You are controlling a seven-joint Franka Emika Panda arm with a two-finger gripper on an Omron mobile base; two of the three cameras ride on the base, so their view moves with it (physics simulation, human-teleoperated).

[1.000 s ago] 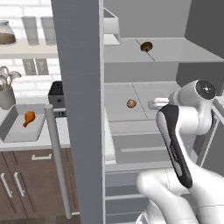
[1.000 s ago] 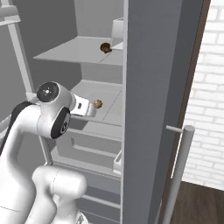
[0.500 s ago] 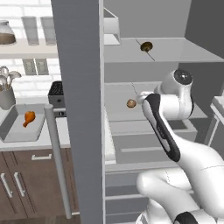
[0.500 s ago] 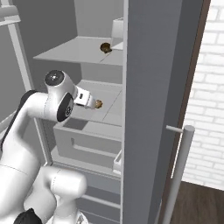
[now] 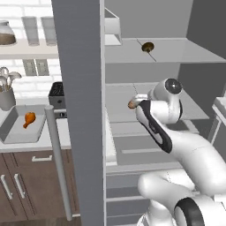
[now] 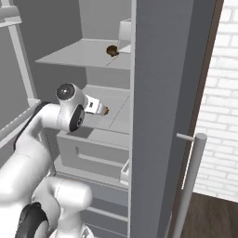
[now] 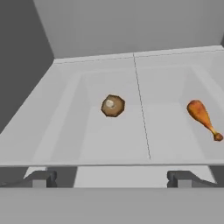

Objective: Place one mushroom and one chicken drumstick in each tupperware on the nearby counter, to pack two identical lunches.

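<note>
A brown mushroom (image 7: 113, 106) lies on the middle fridge shelf (image 7: 109, 140), near the centre and well clear of the shelf's front edge, with bare shelf on every side of it. A chicken drumstick (image 7: 202, 116) lies on the same shelf, apart from the mushroom, with its thin bone end pointing toward the front edge. A thin seam runs front to back across the shelf between the two. The gripper (image 7: 112, 178) hangs just outside the front lip of that shelf, level with it, and its jaws stand wide apart with nothing between them; the mushroom sits roughly in line with the gap. From the right base view the gripper (image 6: 99, 108) reaches toward the shelf, with the mushroom (image 6: 106, 110) farther in. On the shelf above, a second mushroom (image 5: 148, 46) rests back from the front edge, beside a pale box (image 5: 112, 27) at the back. The open fridge door (image 5: 81, 110) stands upright between the fridge and the counter (image 5: 57, 142). On the counter one tupperware (image 5: 9, 126) holds a single drumstick (image 5: 29, 118) and has open room left around it. Behind it stand a dark toaster (image 5: 56, 95) and a cup of utensils (image 5: 6, 90).
</note>
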